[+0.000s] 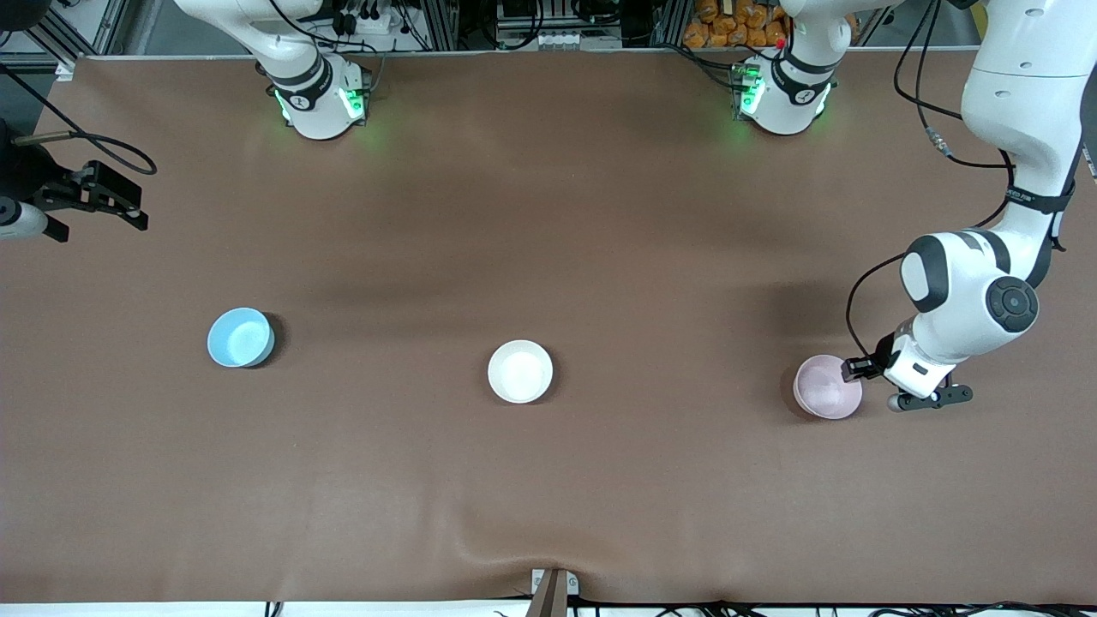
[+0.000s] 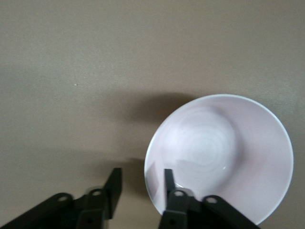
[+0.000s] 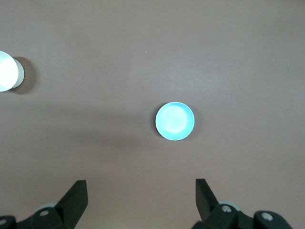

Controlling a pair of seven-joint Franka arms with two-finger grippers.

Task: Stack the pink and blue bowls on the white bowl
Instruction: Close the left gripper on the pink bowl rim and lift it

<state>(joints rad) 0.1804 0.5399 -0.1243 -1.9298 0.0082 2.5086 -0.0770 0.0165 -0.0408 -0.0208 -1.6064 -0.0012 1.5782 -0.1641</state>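
Brown-covered table (image 1: 548,214) stretching the full width of the front view, both Franka bases along its top edge.

Left arm (image 1: 986,283) folded down low at its own end of the table, wrist almost at the surface. Right arm parked high at the other end, waiting, well clear of every bowl.

Three bowls of equal size in a loose row, all upright, well apart. White bowl (image 1: 520,371) in the middle of the row. Blue bowl (image 1: 241,338) toward the right arm's end, slightly farther from the front camera than the white one, seen again in the right wrist view (image 3: 175,120) with the white bowl (image 3: 8,71) at the picture's edge. Pink bowl (image 1: 827,386) toward the left arm's end, resting on the table.

Left gripper (image 1: 860,370) at the pink bowl's rim on the side toward the left arm's end; in the left wrist view (image 2: 141,183), jaws parted only narrowly, straddling the pink bowl (image 2: 224,152) wall, one finger (image 2: 168,182) inside, the other outside over bare cloth, not yet pinched on the wall.

Right gripper (image 1: 111,199) over bare table near the edge, jaws spread wide in the right wrist view (image 3: 141,199), nothing between them.
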